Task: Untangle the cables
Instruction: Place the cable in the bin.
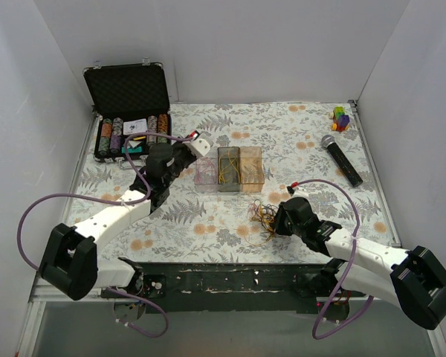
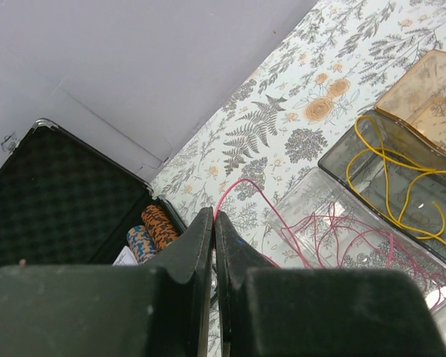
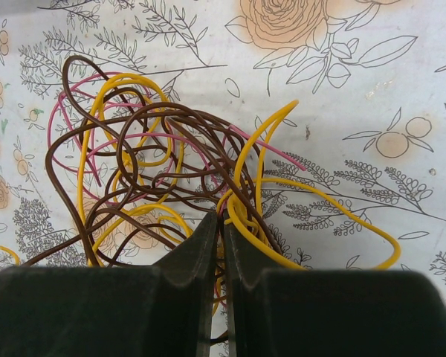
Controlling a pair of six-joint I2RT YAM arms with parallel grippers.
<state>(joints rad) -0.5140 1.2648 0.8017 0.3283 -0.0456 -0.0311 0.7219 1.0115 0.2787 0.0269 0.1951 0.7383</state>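
Observation:
The cables (image 1: 263, 218) lie as a tangle of yellow, brown and pink strands (image 3: 156, 156) on the flowered cloth, near the front right. My right gripper (image 3: 223, 218) is shut on yellow and brown strands at the near edge of the tangle; in the top view the right gripper (image 1: 276, 218) sits against it. My left gripper (image 2: 214, 214) is shut on one pink cable (image 2: 241, 182), which arches from the fingertips into the clear bin (image 2: 301, 201). In the top view the left gripper (image 1: 187, 158) hangs just left of that clear bin (image 1: 206, 175).
A grey bin (image 1: 228, 169) with yellow wire (image 2: 390, 186) and an amber bin (image 1: 251, 167) stand beside the clear one. An open poker chip case (image 1: 130, 111) is at the back left. A microphone (image 1: 342, 160) and a coloured block toy (image 1: 341, 117) lie at the back right.

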